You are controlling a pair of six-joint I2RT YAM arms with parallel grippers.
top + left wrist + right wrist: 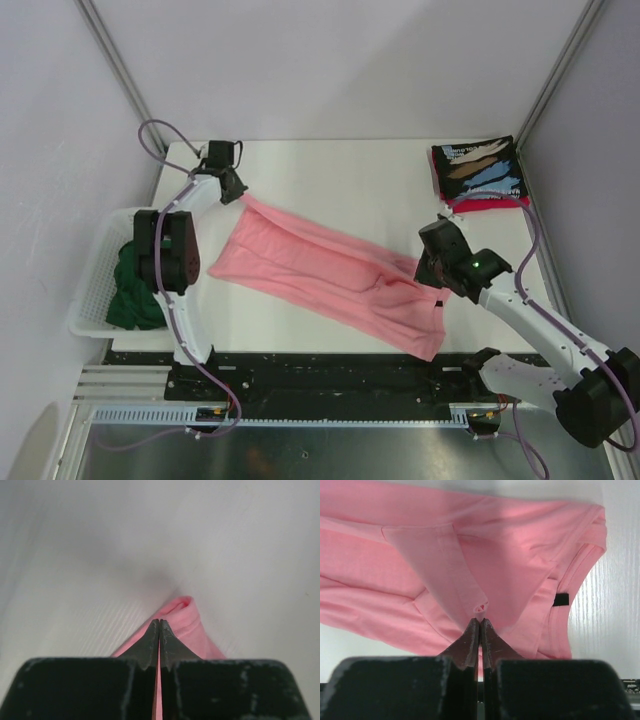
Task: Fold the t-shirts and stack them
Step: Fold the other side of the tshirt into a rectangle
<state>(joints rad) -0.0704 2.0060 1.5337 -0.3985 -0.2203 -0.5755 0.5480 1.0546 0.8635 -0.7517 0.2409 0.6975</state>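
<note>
Pink tee [330,275]: lies stretched in a long slanted band across the middle of the white table [350,175], one end at the far left, the other end near the front right, and looks doubled lengthwise with soft creases along it. Left claw [238,195]: fingers pressed together, pinching the far-left end of the pink tee; from its wrist camera a rolled edge of pink cloth pokes out just past the tips. Right claw [428,272]: fingers likewise pressed together, nipping a small pucker of pink cloth at a seam toward the front-right end, next to the neck opening, where a small black tag [560,599] shows inside the collar. Green tee [135,285]: bunched in a heap inside the white slatted basket [92,290], which sits off the table's left edge beside the left arm. Printed black tee [480,165]: folded flat at the far right corner of the table, well apart from the pink one. Red tee [490,204]: folded beneath the black one, only its near edge showing.
</note>
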